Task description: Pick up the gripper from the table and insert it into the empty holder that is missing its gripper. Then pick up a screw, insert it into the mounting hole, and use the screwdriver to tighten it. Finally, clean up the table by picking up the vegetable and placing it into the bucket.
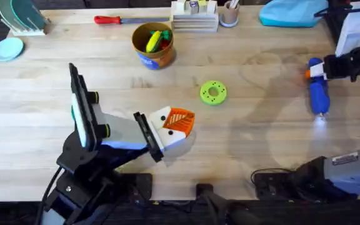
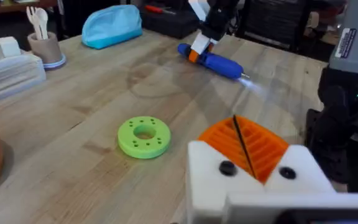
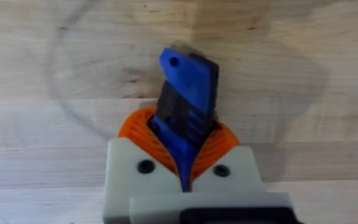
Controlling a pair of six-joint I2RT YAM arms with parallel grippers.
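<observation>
My right gripper (image 1: 312, 69) is shut on the rear end of the blue screwdriver (image 1: 318, 95), which lies low over the table at the right with its lit tip toward the front; the right wrist view has the screwdriver (image 3: 188, 93) wedged between the orange pads (image 3: 143, 134). My left gripper (image 1: 179, 124) hovers near the table's front centre, its orange pads (image 2: 263, 146) pressed together with nothing seen between them. At the back stands the tan bucket (image 1: 155, 59), with a yellow and green vegetable (image 1: 154, 41) inside. The loose gripper piece, the holder and the screw are out of view.
A green disc (image 1: 213, 92) with holes lies just beyond my left gripper. Along the back edge are a red-handled screwdriver (image 1: 108, 20), stacked clear trays (image 1: 194, 22), a cup (image 1: 229, 15) and a blue pouch (image 1: 289, 12). A dish rack (image 1: 20, 15) stands far left.
</observation>
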